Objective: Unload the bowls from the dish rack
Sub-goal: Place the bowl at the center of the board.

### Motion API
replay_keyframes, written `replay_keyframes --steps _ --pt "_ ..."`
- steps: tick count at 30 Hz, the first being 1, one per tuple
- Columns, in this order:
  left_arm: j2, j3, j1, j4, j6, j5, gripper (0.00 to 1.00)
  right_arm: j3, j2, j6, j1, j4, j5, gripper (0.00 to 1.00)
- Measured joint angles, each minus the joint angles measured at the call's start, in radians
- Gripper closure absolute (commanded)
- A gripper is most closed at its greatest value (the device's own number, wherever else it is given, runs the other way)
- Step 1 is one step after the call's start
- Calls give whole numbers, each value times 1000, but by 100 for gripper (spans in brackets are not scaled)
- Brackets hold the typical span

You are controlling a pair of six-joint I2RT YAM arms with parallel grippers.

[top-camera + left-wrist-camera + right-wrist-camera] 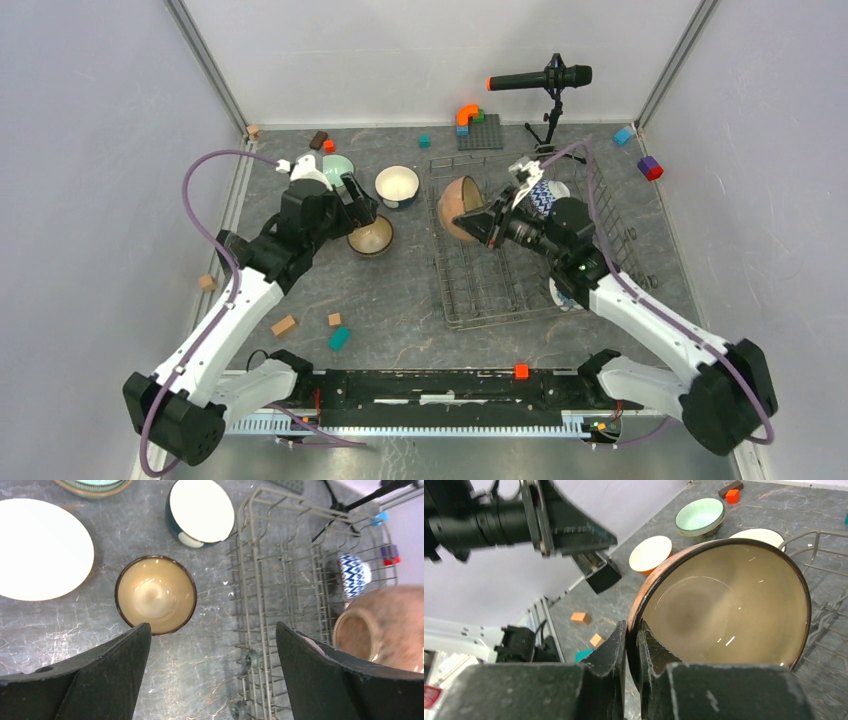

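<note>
Right hand (631,630) clamped on brown bowl (724,605), seemingly over dish rack (500,290); left hand (212,627) wide open, empty, above tan bowl (155,594)

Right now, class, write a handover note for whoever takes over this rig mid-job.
Left gripper: open, empty, above the tan bowl.
Right gripper: shut on the brown bowl at its rim, lifted above the rack.
Done: four bowls on the table: tan, orange, green, teal.
To do: set the brown bowl down; the zigzag bowl is in the rack, and another bowl seems half hidden under the right arm.
</note>
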Motion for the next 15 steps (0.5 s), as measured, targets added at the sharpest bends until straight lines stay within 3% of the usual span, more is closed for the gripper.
replay_keyframes --steps 4,9,15 --pt "-34 44 3 -9 -4 58 0 56 -105 -188 158 -238 118 100" --pt "-92 78 2 27 -14 241 0 100 -220 -395 359 -487 272 100" --pt "-140 135 2 73 -3 329 0 105 -279 -573 484 -708 495 100"
